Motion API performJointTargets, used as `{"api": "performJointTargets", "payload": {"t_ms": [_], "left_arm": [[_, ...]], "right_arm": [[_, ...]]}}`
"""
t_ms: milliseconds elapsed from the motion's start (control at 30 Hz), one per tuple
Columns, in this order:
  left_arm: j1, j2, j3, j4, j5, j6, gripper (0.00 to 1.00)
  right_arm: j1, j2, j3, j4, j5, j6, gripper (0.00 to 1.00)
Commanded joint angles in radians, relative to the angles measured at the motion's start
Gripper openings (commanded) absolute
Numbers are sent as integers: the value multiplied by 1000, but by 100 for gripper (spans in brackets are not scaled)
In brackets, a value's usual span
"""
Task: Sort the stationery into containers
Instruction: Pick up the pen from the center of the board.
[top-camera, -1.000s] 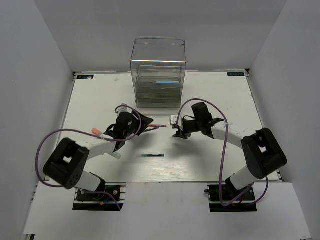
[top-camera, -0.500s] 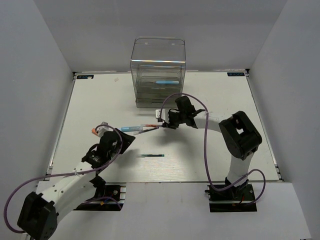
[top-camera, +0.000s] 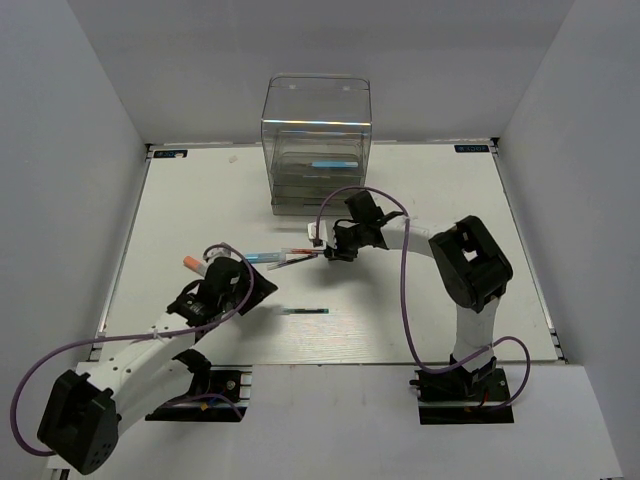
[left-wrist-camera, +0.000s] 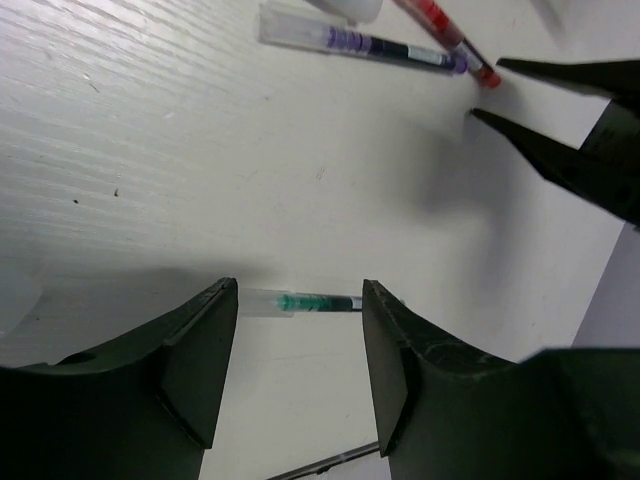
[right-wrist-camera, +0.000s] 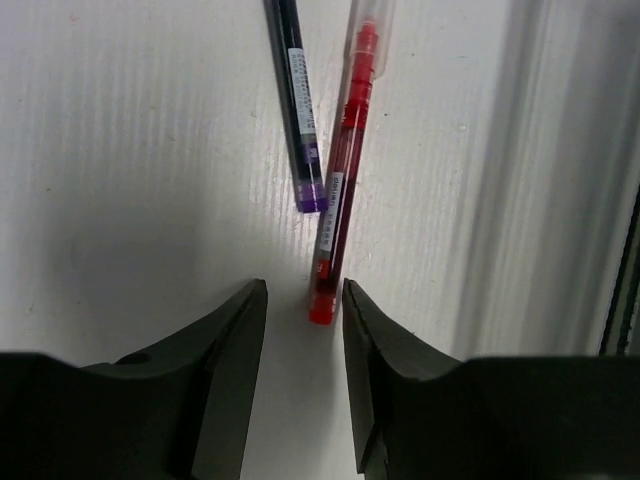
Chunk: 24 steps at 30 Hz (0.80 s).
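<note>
The clear drawer box (top-camera: 316, 150) stands at the back, with a light blue stick (top-camera: 333, 164) in one drawer. A light blue stick (top-camera: 261, 257), a red pen (top-camera: 300, 250) and a purple-banded dark pen (top-camera: 292, 262) lie together mid-table. My right gripper (top-camera: 329, 250) is open, its fingertips either side of the red pen's (right-wrist-camera: 340, 190) near end; the purple pen (right-wrist-camera: 298, 90) lies beside it. My left gripper (top-camera: 260, 288) is open and empty, low over the table, with a green pen (left-wrist-camera: 315, 302) lying just beyond its fingertips. An orange-tipped marker (top-camera: 192, 263) lies by the left arm.
The green pen (top-camera: 305, 311) lies alone toward the front. The drawer box's base (right-wrist-camera: 560, 200) runs close along the right side of my right gripper (right-wrist-camera: 305, 300). The right gripper's fingers (left-wrist-camera: 560, 110) show at the right of the left wrist view.
My left arm pulled back from the pen cluster toward the front left, then edged right toward the green pen. My right gripper moved left to the red pen's end.
</note>
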Motion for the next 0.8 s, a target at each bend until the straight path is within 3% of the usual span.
{"api": "performJointTargets", "payload": {"t_ms": [0, 267, 433, 567, 700, 767], "left_arm": [[-6, 33, 32, 34, 98, 88, 63], [-6, 51, 63, 59, 130, 232, 63], [-6, 2, 81, 50, 121, 295, 63], [-6, -9, 117, 39, 150, 373, 64], [-6, 42, 154, 30, 190, 485, 67], [-15, 68, 186, 30, 207, 519, 67]], "right_arm": [[3, 25, 52, -76, -33, -28, 42], [3, 119, 181, -174, 13, 24, 39], [6, 139, 204, -234, -3, 12, 23], [8, 127, 204, -281, -13, -5, 16], [14, 108, 189, -333, -15, -36, 1], [14, 101, 190, -341, -12, -37, 0]]}}
